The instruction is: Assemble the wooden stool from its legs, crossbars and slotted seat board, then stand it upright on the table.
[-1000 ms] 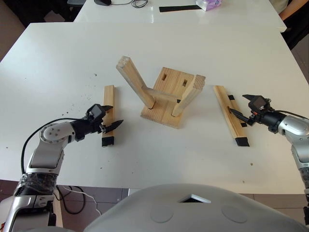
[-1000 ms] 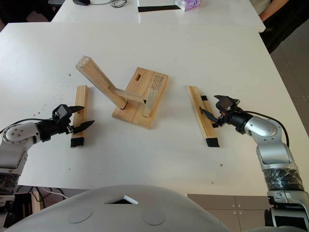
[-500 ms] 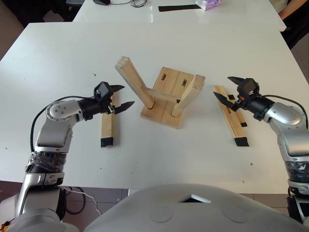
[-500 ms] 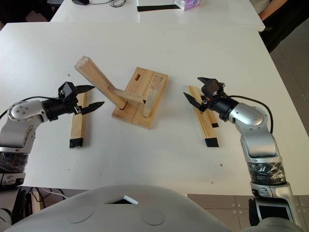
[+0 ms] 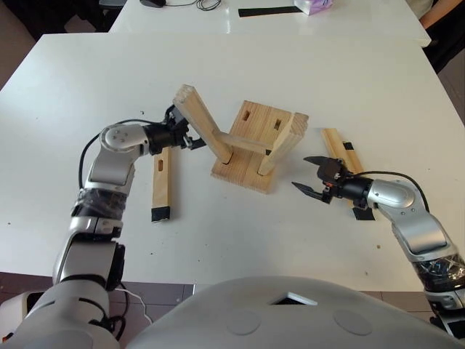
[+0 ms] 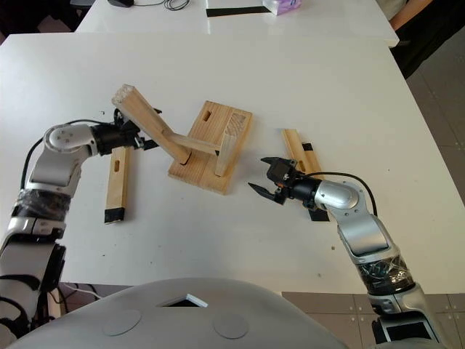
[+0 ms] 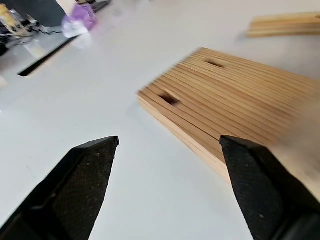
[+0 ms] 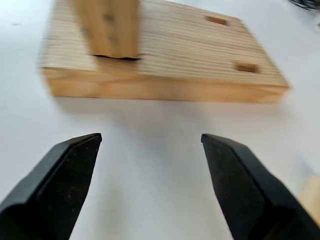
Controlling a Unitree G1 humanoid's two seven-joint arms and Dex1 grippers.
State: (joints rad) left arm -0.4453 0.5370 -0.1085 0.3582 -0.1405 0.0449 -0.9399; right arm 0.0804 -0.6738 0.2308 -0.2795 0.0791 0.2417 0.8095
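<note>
Head view: the seat board [image 5: 259, 131] lies mid-worktop [image 5: 87, 80], with two legs and a crossbar [image 5: 245, 143] already seated. The leaning leg [image 5: 202, 122] tilts out to the left. The left end effector [image 5: 186, 138], spread, sits just beside it. The right end effector [image 5: 314, 179], spread, hovers near the board's near-right corner. A left loose leg [image 5: 163, 174] and a right loose leg [image 5: 334, 142] lie flat.

Left wrist view: spread fingers [image 7: 85, 170] frame the slotted board. We recommend gripping the leaning leg low, then pressing it square.

Right wrist view: spread fingers [image 8: 65, 170] face the board's edge. We advise bracing there so the board cannot slide.
</note>
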